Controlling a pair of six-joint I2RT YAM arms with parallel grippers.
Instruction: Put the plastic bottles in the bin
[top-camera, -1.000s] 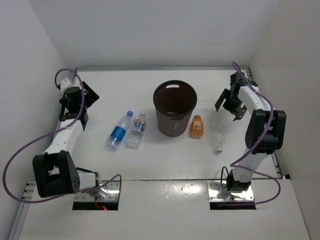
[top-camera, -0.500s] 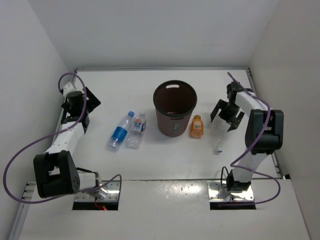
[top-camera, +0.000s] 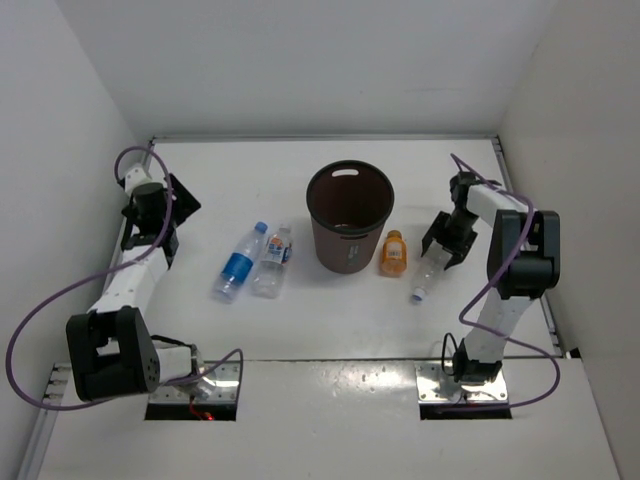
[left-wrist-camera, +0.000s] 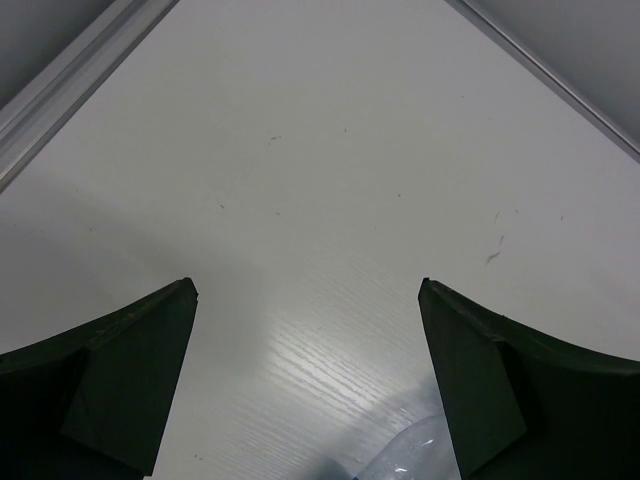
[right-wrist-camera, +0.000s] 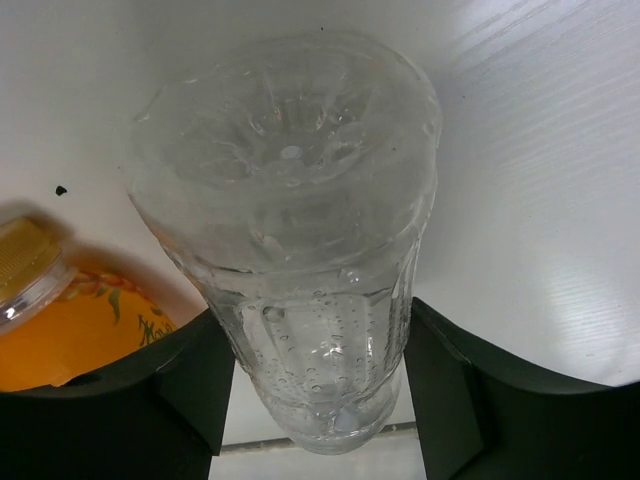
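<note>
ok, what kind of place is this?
Likely a lab robot cell: white table boxed in by bare white walls, two arms bolted at its near edge, bottles laid beside a bin.

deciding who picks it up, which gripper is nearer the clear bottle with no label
Right. Its fingers grip the clear bottle on both sides; the left gripper is far off, beyond the bin.

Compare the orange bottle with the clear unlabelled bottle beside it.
The orange bottle is shorter and labelled; the clear bottle is longer and bare. The orange bottle lies free; the clear bottle sits between the fingers of the right gripper. Both are outside the bin, to its right.
</note>
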